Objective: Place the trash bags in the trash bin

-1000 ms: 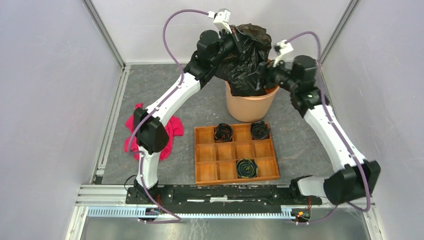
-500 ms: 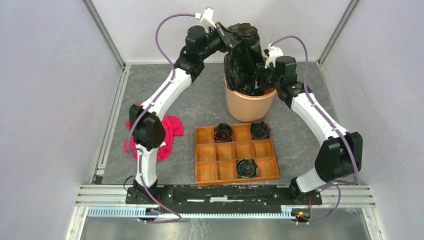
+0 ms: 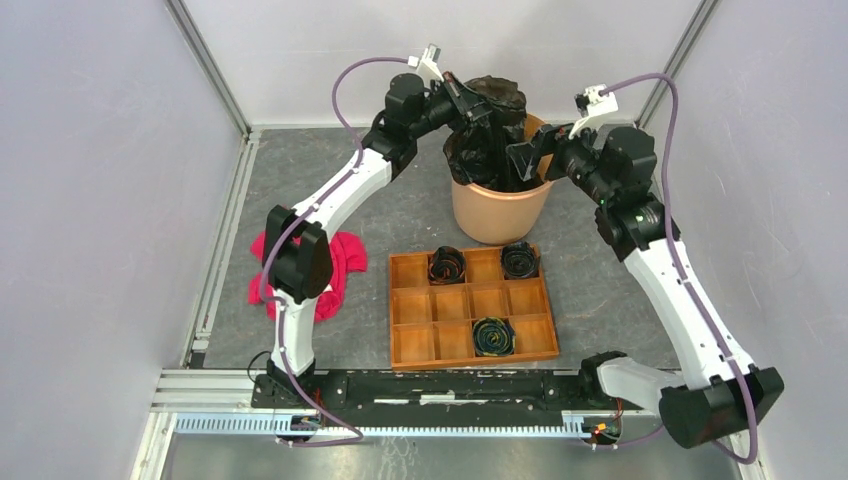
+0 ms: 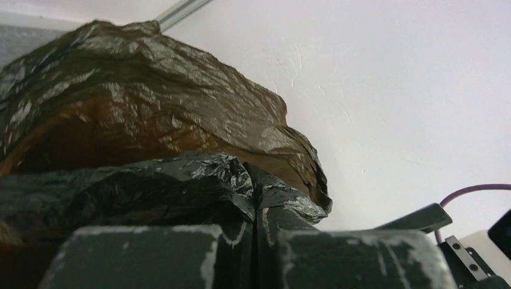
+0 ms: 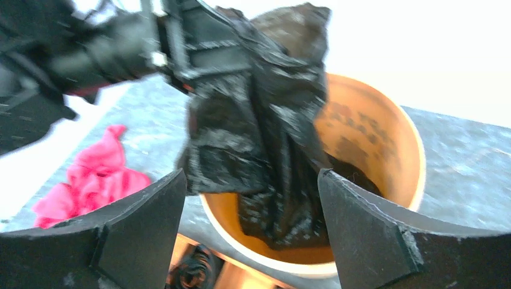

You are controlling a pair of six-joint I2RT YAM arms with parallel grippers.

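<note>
Your left hand (image 4: 258,256) sits clamped on the trash bag (image 4: 156,114), with film pinched in its closed seam. The bag billows above, glossy black, brownish where thin. White wall (image 4: 391,90) behind; purple cable (image 4: 476,189) low right.

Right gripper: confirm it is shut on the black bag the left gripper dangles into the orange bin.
No: the right wrist view shows the right gripper open. The left gripper does dangle the black bag into the orange bin.
</note>
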